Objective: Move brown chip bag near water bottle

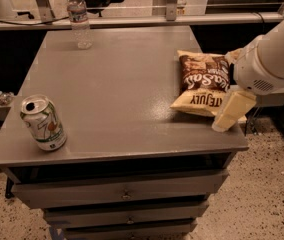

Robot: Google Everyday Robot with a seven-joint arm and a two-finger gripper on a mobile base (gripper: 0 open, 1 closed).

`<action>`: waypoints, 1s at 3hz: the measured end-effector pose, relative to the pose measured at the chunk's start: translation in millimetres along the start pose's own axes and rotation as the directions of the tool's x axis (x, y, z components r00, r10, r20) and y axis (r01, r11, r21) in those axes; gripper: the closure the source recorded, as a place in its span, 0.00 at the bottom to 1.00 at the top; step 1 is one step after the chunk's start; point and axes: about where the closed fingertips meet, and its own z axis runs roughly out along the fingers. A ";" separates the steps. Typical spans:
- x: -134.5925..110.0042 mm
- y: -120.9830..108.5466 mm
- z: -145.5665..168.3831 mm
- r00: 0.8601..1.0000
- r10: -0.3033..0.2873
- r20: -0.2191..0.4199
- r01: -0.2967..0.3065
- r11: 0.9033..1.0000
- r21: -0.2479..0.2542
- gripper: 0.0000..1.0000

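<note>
The brown chip bag (200, 82) lies flat on the right side of the grey tabletop (122, 84), its pale yellow band toward the front edge. The water bottle (78, 18) stands upright at the table's far left corner, well away from the bag. My gripper (232, 112) hangs at the table's right front edge, at the bag's right front corner. The white arm joint (262, 66) above it is just right of the bag.
A green-and-white soda can (43, 122) stands at the front left of the table. Drawers (124, 194) run below the tabletop. A rail and a counter run behind the table. Speckled floor lies to the right.
</note>
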 end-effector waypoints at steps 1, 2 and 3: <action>6.3 -12.4 33.9 0.998 0.044 0.038 -0.044 0.999 0.011 0.00; 8.2 -18.8 58.2 0.993 0.102 0.060 -0.102 0.995 0.006 0.18; 1.2 -26.5 67.1 0.986 0.142 0.083 -0.142 0.990 0.000 0.41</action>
